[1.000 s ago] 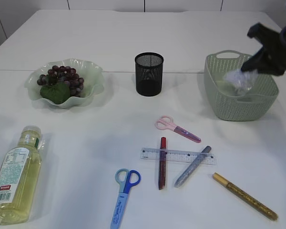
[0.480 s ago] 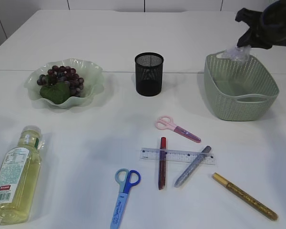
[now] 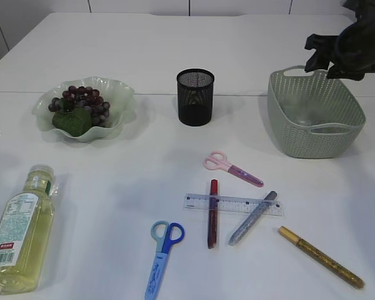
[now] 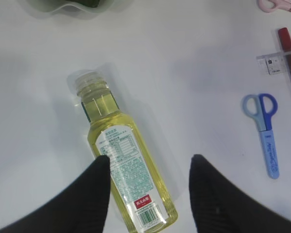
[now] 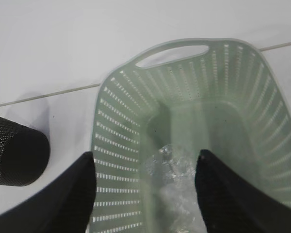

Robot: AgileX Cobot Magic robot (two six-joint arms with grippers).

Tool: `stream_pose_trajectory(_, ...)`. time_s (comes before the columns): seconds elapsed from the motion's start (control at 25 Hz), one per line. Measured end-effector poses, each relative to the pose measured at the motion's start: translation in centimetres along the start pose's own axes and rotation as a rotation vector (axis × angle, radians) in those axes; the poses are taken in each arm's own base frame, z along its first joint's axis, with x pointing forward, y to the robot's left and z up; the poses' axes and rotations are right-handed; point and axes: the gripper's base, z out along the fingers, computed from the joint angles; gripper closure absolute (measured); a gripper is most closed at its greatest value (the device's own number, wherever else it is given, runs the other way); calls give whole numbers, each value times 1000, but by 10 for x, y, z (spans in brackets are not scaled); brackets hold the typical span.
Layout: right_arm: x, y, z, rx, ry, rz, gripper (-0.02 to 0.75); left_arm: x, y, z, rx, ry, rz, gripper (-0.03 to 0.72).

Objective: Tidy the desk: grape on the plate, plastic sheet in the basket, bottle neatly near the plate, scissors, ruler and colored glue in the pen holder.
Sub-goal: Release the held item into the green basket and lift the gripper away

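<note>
Bottle (image 3: pixel 20 234) lies flat, cap toward the plate (image 3: pixel 122 100), base nearest the camera

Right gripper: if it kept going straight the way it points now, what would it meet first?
Probably the plastic sheet lying in the basket; the right gripper, open, points down into it. Depth is unclear.

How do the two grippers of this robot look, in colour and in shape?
Both are matte black. The left gripper shows two broad, rounded fingers that narrow toward blunt tips. The right gripper has the same dark, smooth fingers. No markings or cables are visible on either.
</note>
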Motion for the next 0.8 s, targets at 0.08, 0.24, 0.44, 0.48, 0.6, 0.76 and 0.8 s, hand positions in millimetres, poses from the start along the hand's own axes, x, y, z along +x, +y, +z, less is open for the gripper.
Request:
stream_pose_trajectory(0.08, 0, 0, 0, 0, -1, 0, 239, 0, 0, 0, 2, 0, -1, 303)
stream_pose_trajectory(0.24, -2, 2, -2, -9, 15, -4, 188, 0, -1, 0, 8, -1, -7, 303)
stream_pose_trajectory(0.44, -11, 21, -38, -76, 155, -62, 191, 0, -1, 0, 12, -2, -10, 304)
stream_pose_trajectory(0.48, -14, 25, -49, -76, 170, -79, 199, 0, -1, 0, 12, -2, -10, 305)
stream_pose_trajectory(0.6, -16, 33, -82, -13, 219, -122, 218, 0, -1, 0, 14, -2, -12, 305)
stream_pose_trajectory(0.76, -12, 33, -116, 99, 305, -156, 223, 0, -1, 0, 14, -2, -12, 305)
stream_pose_trajectory(0.8, -10, 33, -126, 117, 320, -160, 223, 0, -1, 0, 14, -2, -12, 305)
